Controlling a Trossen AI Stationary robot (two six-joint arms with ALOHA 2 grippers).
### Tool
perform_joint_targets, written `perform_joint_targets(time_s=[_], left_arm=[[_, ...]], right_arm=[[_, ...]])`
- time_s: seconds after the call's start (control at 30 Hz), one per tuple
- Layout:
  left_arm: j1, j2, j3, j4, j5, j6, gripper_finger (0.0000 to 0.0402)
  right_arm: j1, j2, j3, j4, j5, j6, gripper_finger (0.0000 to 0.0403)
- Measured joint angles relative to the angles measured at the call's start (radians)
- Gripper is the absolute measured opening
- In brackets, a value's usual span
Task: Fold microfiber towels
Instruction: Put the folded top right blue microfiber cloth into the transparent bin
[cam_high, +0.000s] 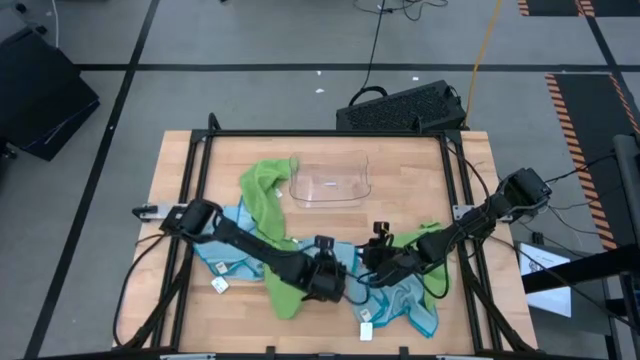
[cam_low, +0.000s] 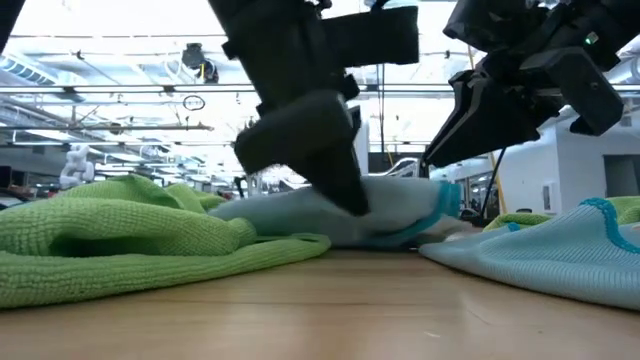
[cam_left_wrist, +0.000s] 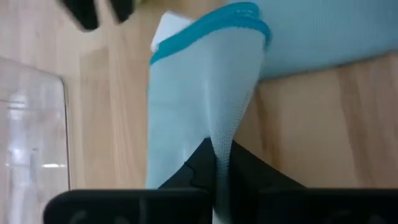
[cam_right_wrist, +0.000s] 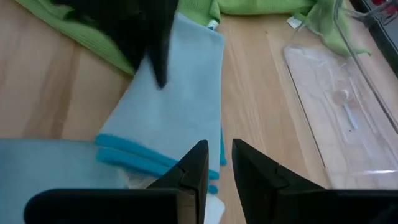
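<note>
A light blue microfiber towel (cam_right_wrist: 174, 106) with a teal hem lies folded into a narrow strip on the wooden table, between my two grippers. My left gripper (cam_left_wrist: 217, 165) is shut on it near the table's middle front (cam_high: 328, 280). My right gripper (cam_right_wrist: 219, 165) hovers just above the strip's hemmed end. A narrow gap shows between its fingers, with nothing in it. Lime green towels (cam_high: 265, 190) lie rumpled around the strip, and one (cam_low: 120, 235) rests on the table beside it. My left gripper pinches a raised ridge of the light blue towel (cam_left_wrist: 217, 140) between its two fingers. They slant down onto it from the table's left. The cloth runs taut from the fingers toward the teal hem (cam_left_wrist: 211, 31). The rest of the strip lies on the table (cam_low: 400, 205).
A clear plastic tray (cam_high: 330, 182) stands behind the grippers toward the far edge. A second light blue towel (cam_high: 405, 305) lies crumpled at the front right, a third (cam_high: 225, 255) under my left arm. A green towel (cam_high: 430, 240) lies under my right arm. Black frame rails border the table.
</note>
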Motion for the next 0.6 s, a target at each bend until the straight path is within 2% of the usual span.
perform_joint_targets(time_s=[0.17, 0.27, 0.4, 0.6], left_arm=[[0.048, -0.055, -0.001, -0.031, 0.081, -0.002, 0.0011], [0.071, -0.074, 0.0, -0.049, 0.108, -0.002, 0.0013], [0.092, -0.076, -0.001, -0.057, 0.13, 0.001, 0.0021], [0.102, -0.082, 0.0, -0.055, 0.147, 0.01, 0.001]], right_arm=[[0.0, 0.0, -0.015, 0.03, -0.04, 0.021, 0.0066], [0.0, 0.0, -0.019, 0.03, -0.048, 0.04, 0.0086], [0.0, 0.0, -0.019, 0.066, -0.049, 0.049, 0.0145], [0.0, 0.0, -0.029, 0.149, -0.047, 0.044, 0.0248]])
